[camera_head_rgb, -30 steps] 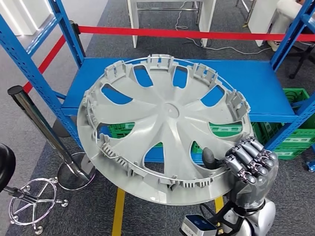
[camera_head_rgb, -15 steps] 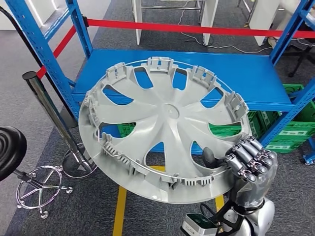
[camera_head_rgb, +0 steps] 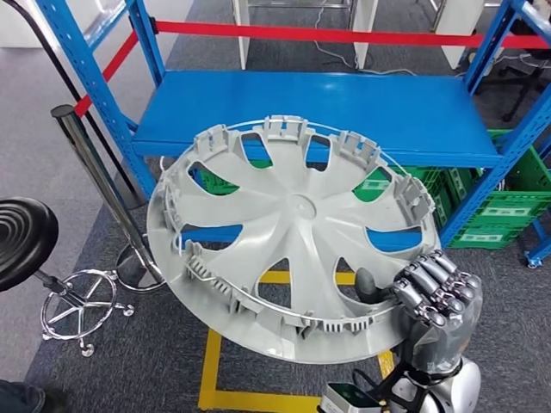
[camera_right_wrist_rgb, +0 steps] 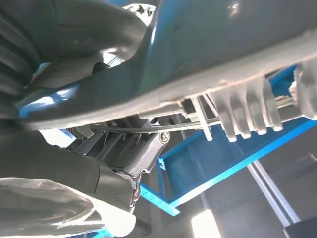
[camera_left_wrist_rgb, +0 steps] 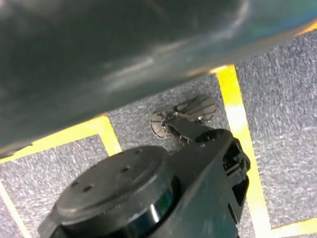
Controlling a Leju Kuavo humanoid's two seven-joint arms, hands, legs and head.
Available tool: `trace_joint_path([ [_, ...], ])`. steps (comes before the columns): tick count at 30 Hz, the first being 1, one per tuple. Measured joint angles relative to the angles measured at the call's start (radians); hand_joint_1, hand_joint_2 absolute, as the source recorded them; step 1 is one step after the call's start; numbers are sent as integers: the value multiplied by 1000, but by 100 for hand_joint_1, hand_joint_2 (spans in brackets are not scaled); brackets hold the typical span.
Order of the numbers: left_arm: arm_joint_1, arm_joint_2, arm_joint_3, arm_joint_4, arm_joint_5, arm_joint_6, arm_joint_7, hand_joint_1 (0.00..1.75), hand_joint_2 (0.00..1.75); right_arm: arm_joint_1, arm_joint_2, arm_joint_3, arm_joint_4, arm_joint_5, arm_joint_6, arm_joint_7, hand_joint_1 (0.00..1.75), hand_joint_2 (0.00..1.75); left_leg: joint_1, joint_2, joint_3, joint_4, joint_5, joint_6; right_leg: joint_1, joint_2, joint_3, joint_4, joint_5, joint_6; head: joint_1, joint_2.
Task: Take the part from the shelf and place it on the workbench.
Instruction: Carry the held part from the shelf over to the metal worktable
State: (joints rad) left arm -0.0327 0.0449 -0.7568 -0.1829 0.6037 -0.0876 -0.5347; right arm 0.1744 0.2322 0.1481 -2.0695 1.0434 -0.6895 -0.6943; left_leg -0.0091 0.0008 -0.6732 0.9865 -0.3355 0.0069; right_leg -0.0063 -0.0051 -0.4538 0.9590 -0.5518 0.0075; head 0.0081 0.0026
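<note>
The part is a large grey plastic wheel cover [camera_head_rgb: 293,232], seen from its ribbed inner side and held nearly flat in front of the blue shelf [camera_head_rgb: 403,120]. My right hand [camera_head_rgb: 436,297] grips its rim at the near right. The thumb [camera_head_rgb: 365,282] lies on top of a spoke and the fingers curl around the edge. The right wrist view looks up along the cover's rim [camera_right_wrist_rgb: 232,64] with its clips, and blue shelf beams lie behind it. The shelf board behind the cover is bare.
A chrome stanchion post [camera_head_rgb: 97,181] and a black stool [camera_head_rgb: 22,241] stand to the left. A red barrier belt [camera_head_rgb: 325,36] runs behind the shelf. Green crates [camera_head_rgb: 500,215] sit under the shelf on the right. Yellow tape [camera_head_rgb: 211,370] marks the grey carpet below.
The whole picture has shifted as the camera moved. The shelf now lies higher in the view and more floor shows below. The cover stays in my right hand's grip.
</note>
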Motion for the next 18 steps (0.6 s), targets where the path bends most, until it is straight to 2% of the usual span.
trace_joint_path([
  [1,1,0,0,0,2,0,-1,0,0,0,0,0,0,-2,0,0,175,175,1,-1,-6,15,-22,-7,-2,-2,-8,0,9,-9,-2,0],
  [2,1,1,0,0,3,-1,-2,0,0,-1,0,0,0,-4,0,0,175,175,3,-2,-16,53,-64,-13,-3,-5,-18,0,20,-17,-4,0],
  [3,1,0,0,0,6,-2,-5,0,0,-1,0,0,0,-5,0,0,175,175,6,-2,-29,111,-119,-19,-3,-7,-27,0,31,-22,-6,0],
  [4,0,1,0,0,10,-5,-9,0,0,-1,0,0,0,-6,0,0,175,175,8,-2,-43,182,-172,-24,-3,-8,-37,1,42,-24,-7,0],
  [5,0,2,0,0,15,-8,-14,0,0,-2,0,0,0,-6,0,0,175,175,10,-2,-51,248,-209,-28,-2,-8,-49,2,53,-24,-8,0],
  [6,-1,3,1,0,19,-13,-20,0,0,-3,0,-1,0,-6,0,0,175,175,11,-2,-48,289,-222,-30,-2,-9,-62,5,64,-24,-8,0],
  [7,-2,5,1,0,23,-18,-24,0,0,-4,0,-2,0,-6,0,0,175,175,11,-2,-28,294,-215,-29,-1,-9,-77,8,74,-23,-8,0],
  [8,-2,6,2,0,25,-21,-28,0,0,-4,0,-3,0,-6,0,0,175,175,12,-2,10,257,-195,-27,-1,-8,-91,12,83,-21,-8,0],
  [9,-3,9,3,0,26,-24,-32,0,0,-4,0,-4,-2,-6,0,0,175,175,10,-3,64,186,-173,-20,0,-8,-103,16,90,-19,-8,0],
  [10,-3,12,4,0,27,-26,-35,0,0,-3,1,-6,-5,-6,0,0,175,175,8,-4,119,105,-163,-12,1,-9,-114,20,96,-15,-7,0],
  [11,-3,14,4,0,27,-28,-38,0,0,-2,2,-9,-8,-5,0,0,175,175,6,-4,161,37,-160,-5,1,-10,-121,22,102,-10,-7,0],
  [12,-3,16,5,0,28,-31,-40,0,0,-1,2,-12,-10,-5,0,0,175,175,2,-5,186,-6,-161,2,-1,-12,-126,23,109,-4,-7,0],
  [13,-2,18,6,1,29,-33,-41,0,0,-1,3,-15,-13,-5,0,0,175,175,-1,-5,191,-21,-163,6,-2,-13,-130,21,116,3,-7,0],
  [15,-1,19,6,1,31,-36,-41,0,0,1,5,-19,-15,-4,0,0,175,175,-2,-2,183,-32,-145,14,-4,-12,-135,19,124,16,-7,0],
  [16,-2,19,6,1,32,-37,-41,0,0,1,5,-20,-17,-4,0,0,175,175,1,1,177,-39,-133,20,-3,-8,-145,30,109,21,-5,0],
  [17,-3,19,6,1,32,-37,-41,0,0,1,6,-21,-19,-5,0,0,175,175,4,3,168,-46,-120,25,-3,-5,-160,59,78,25,-2,0],
  [18,-5,18,6,1,32,-38,-42,0,0,2,6,-22,-20,-5,0,0,175,175,7,5,157,-49,-109,29,-4,-1,-181,109,33,29,1,0],
])
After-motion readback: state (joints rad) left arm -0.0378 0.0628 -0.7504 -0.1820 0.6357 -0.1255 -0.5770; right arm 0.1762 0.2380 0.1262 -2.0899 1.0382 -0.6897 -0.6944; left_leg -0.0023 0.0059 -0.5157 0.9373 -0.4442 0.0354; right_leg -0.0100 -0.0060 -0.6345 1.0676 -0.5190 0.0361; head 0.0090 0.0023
